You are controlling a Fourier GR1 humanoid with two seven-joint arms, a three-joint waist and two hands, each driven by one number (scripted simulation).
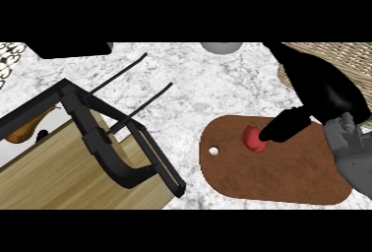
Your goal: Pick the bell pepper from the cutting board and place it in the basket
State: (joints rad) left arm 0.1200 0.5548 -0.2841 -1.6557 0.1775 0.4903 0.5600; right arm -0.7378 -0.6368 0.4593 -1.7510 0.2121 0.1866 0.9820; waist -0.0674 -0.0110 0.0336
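Red pepper (pixel 252 139) sits on the brown board (pixel 269 172), which lies on the marbled worktop (pixel 196 88). Right hand (pixel 291 125) reaches down from the upper right, its dark fingers touching the pepper's right side; can't tell whether they close round it. Wicker basket (pixel 341 59) at the upper right corner, behind the hand.

Right hand (pixel 320 101) covers part of the bell pepper (pixel 252 139) and of the basket (pixel 341 59), itself cut by the right edge; finger positions indiscernible. Left hand out of frame.
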